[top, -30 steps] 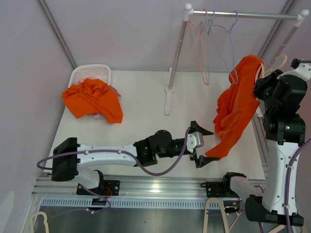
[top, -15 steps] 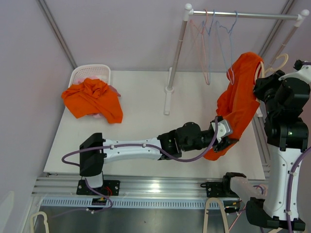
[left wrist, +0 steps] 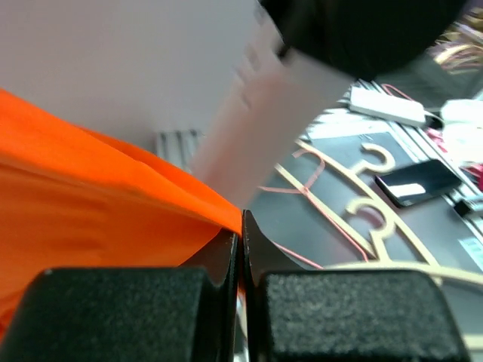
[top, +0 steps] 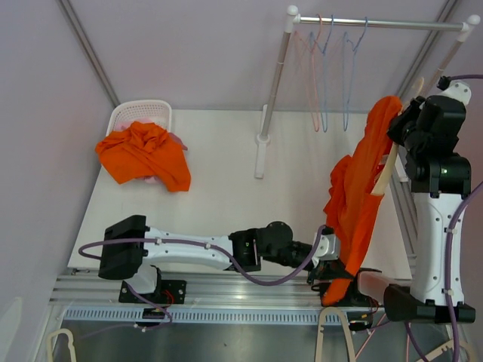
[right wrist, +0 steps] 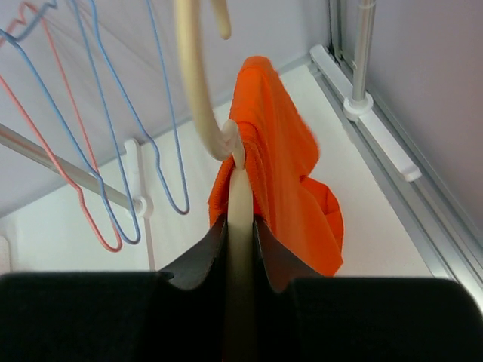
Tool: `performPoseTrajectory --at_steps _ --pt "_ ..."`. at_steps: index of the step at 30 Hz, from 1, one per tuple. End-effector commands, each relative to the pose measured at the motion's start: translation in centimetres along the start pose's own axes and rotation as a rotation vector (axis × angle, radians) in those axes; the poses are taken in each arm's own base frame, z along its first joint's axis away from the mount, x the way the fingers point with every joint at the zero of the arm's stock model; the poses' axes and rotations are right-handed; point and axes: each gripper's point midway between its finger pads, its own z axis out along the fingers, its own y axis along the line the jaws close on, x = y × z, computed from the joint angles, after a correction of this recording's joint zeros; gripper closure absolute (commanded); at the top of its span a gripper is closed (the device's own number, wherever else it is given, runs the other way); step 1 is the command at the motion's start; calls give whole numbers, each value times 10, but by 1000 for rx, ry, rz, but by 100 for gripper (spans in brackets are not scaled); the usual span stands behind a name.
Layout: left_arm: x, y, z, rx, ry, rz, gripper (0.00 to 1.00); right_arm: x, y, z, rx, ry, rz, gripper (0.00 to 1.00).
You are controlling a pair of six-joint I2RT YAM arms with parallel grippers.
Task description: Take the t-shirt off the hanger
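Observation:
An orange t-shirt [top: 361, 188] hangs stretched from a cream hanger [top: 387, 172] at the right of the table. My right gripper [top: 395, 137] is shut on the hanger's neck, just below the hook. In the right wrist view the hanger [right wrist: 238, 188] runs up between the fingers, with the t-shirt [right wrist: 287, 173] draped behind it and my right gripper [right wrist: 240, 226] tight on it. My left gripper [top: 333, 270] is low at the table's near edge, shut on the t-shirt's bottom hem. In the left wrist view my left gripper [left wrist: 241, 234] pinches the orange cloth [left wrist: 90, 204].
A white basket [top: 141, 113] at the back left holds a pile of orange clothes [top: 143, 154]. A clothes rack rail [top: 377, 23] carries several wire hangers [top: 332, 75], and its post [top: 270, 90] stands mid-table. Wooden hangers [left wrist: 362, 204] lie on the floor below the table edge.
My left gripper went from open to shut on the t-shirt's hem and pulled it down toward the near edge. The right arm turned the hanger, and the shirt now hangs stretched.

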Motion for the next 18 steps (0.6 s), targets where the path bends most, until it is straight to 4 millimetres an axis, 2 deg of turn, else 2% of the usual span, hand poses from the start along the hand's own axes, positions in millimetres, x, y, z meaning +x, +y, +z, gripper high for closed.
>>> performPoseTrajectory --at_steps 1,2,3,4,5,6,7,8,9,10,11,12,15,16,17,18 --pt "25 -62 -10 253 32 -110 99 -53 11 3 -3 -144 -3 100" --pt "37 -56 -10 225 52 -124 99 -56 12 -4 -5 -120 -35 100" --pt "50 -50 -8 194 74 -132 99 -53 13 -1 -5 -86 -57 100" --pt "59 -26 -6 81 81 -136 99 -48 15 -2 -9 -49 -78 100" --pt "64 -11 -6 5 97 -146 99 -28 12 4 7 55 -108 100" --pt "65 25 -8 -131 88 -156 99 -37 19 -7 -20 48 -127 100" --pt "62 42 -11 -198 77 -194 99 -25 17 -14 -19 107 -151 100" --pt "60 58 -16 -247 70 -216 99 -21 18 -18 -30 124 -165 100" --pt "53 73 -20 -287 53 -236 99 -17 18 -23 -38 139 -178 100" --pt "47 100 -32 -363 37 -255 99 -12 15 -25 -28 159 -192 100" --pt "36 119 -37 -428 11 -295 99 -2 18 -30 -40 196 -213 100" --pt "35 139 -48 -476 21 -316 99 1 18 -35 -43 205 -218 100" --pt "-13 169 -54 -549 -59 -312 99 12 22 -49 -70 245 -225 100" --pt "-11 177 -58 -597 -31 -329 99 17 21 -52 -66 259 -219 100" --pt "-47 197 -57 -676 -104 -320 99 24 23 -56 -69 280 -187 100" --pt "-50 207 -57 -707 -98 -340 99 25 22 -68 -79 266 -169 100"
